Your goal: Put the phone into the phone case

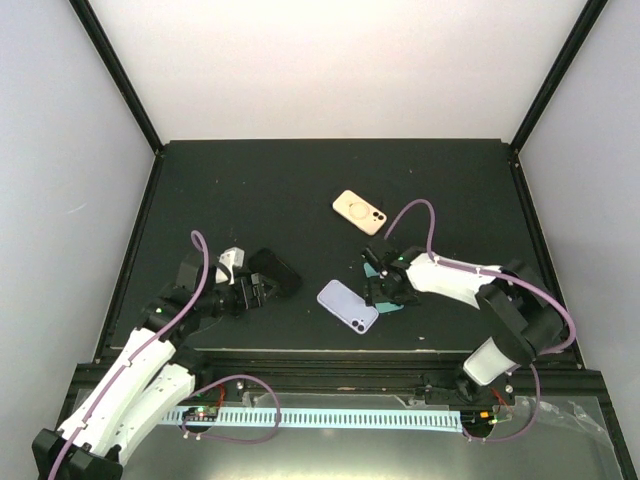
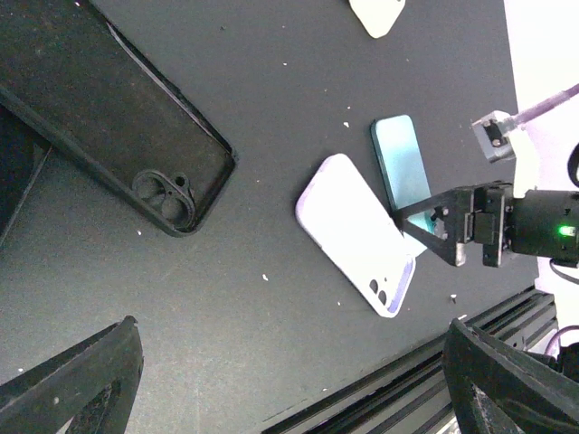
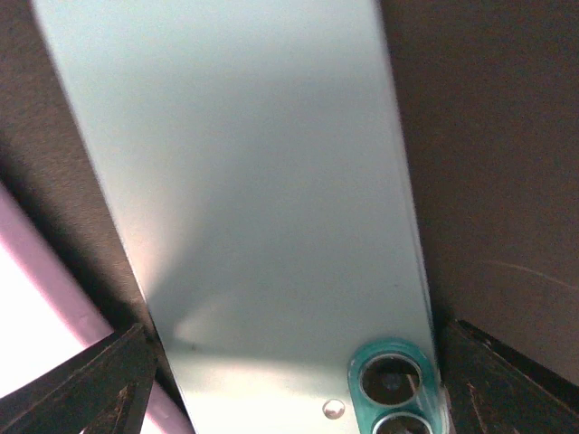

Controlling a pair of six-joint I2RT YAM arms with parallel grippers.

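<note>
The teal phone [image 3: 253,181] lies back up on the black table, its twin camera lenses [image 3: 391,389] toward my right wrist. My right gripper [image 3: 294,362] straddles its camera end, one finger on each long side, open with a thin gap on the left. From above, that gripper [image 1: 383,290] covers most of the phone [image 1: 374,269]. A lilac phone case [image 2: 353,231] lies back up against the phone's left edge. A black phone case [image 2: 136,136] lies hollow side up, just beyond my left gripper [image 2: 294,380], which is open and holds nothing.
A beige phone case [image 1: 358,211] lies farther back, mid-table. The table's front rail [image 1: 330,362] runs close in front of the lilac case [image 1: 347,306]. The left gripper [image 1: 262,288] sits beside the black case [image 1: 275,271]. Pale enclosure walls stand on three sides.
</note>
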